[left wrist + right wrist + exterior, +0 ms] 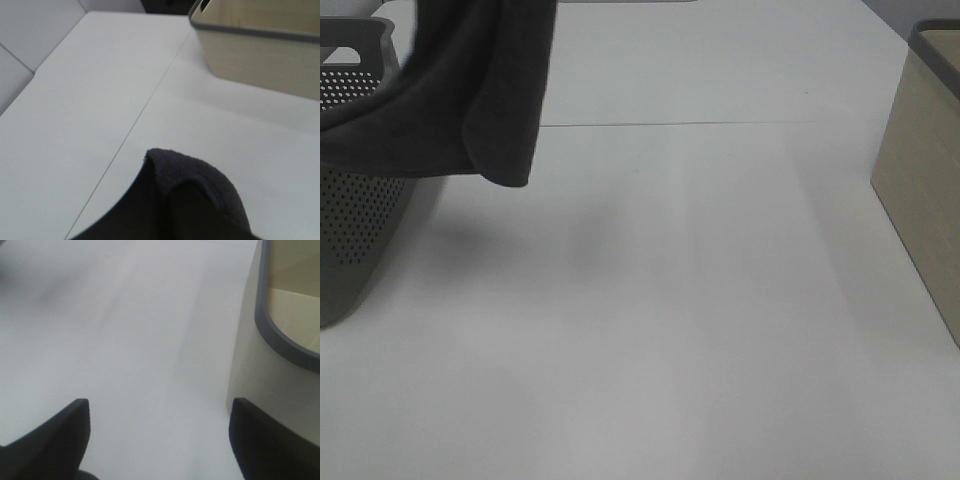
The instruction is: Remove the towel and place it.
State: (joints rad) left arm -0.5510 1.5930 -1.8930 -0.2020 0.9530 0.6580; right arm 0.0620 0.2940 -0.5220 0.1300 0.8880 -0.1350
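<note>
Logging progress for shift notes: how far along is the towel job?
Done: the towel is lifted, hanging over the perforated grey basket. In hand: it fills the foreground of the left wrist view, so the left gripper is hidden. Left: setting it down; it rests on neither the white table nor the beige bin. The right gripper is open beside the bin.

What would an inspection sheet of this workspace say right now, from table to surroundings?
Surface: white table, one thin seam across it.
Job's things: dark towel hanging from above, over the grey basket; beige bin at the right.
Clutter: nothing seen.
Grippers: right gripper open, empty, beside the bin; left gripper hidden behind the towel.
Cables: nothing seen.
Surroundings: grey panels and something dark beyond the table.
</note>
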